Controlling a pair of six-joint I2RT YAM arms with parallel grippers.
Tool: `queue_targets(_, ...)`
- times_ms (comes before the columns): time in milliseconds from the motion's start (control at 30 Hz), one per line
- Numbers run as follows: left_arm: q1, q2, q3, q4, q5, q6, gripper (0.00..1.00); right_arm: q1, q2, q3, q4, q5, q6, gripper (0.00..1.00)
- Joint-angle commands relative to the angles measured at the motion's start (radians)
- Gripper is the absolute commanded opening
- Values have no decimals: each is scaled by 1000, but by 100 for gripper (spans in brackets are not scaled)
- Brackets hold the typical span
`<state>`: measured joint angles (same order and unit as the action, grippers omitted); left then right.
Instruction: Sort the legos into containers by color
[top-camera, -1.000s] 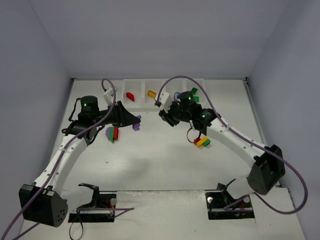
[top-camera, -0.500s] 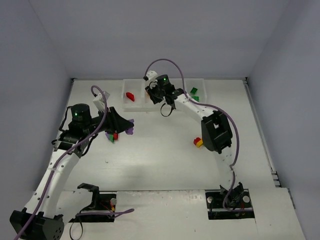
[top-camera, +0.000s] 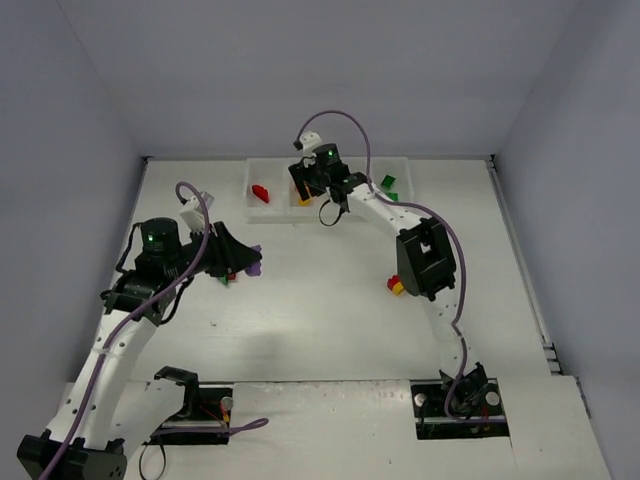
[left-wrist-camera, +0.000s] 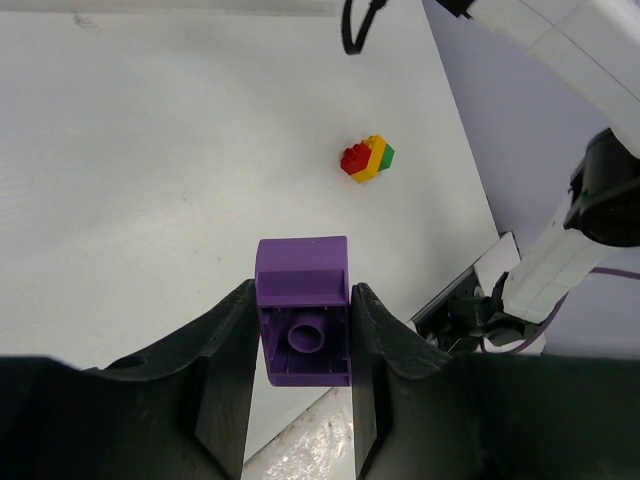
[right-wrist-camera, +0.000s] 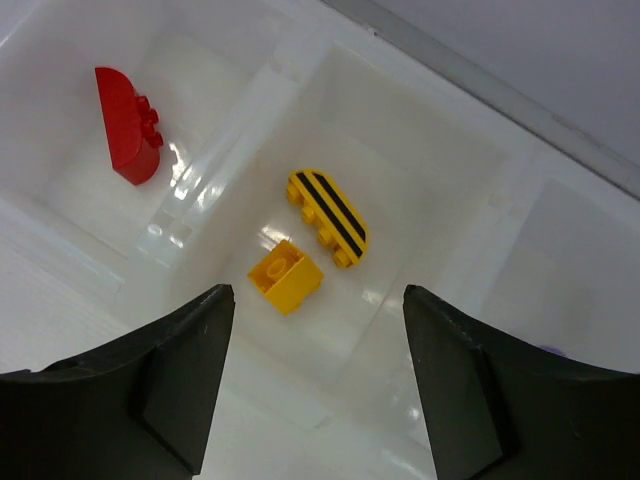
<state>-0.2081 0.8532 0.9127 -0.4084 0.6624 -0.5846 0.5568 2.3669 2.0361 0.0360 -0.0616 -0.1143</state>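
purple brick (left-wrist-camera: 302, 275) gripped by left gripper (left-wrist-camera: 300, 325) | right gripper (right-wrist-camera: 317, 310) spread above yellow-brick bin (right-wrist-camera: 400, 150)

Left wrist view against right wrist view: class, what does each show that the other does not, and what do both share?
Only the left wrist view: a purple brick clamped in the left hand, and a red, yellow and green clump on the table. Only the right wrist view: the bins, one with a red brick, the next with a yellow brick and a striped yellow piece, below the open right hand. Shared: each shows its own two dark fingers at the bottom edge; no brick appears in both.
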Motion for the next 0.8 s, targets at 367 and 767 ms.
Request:
queue_targets(367, 1, 79, -29, 432, -207, -351, 0, 49, -745, -640, 229, -257, 171, 64)
queue_targets(767, -33, 153, 3, 583, -254, -460, 0, 219, -882, -731, 303, -284, 275, 70)
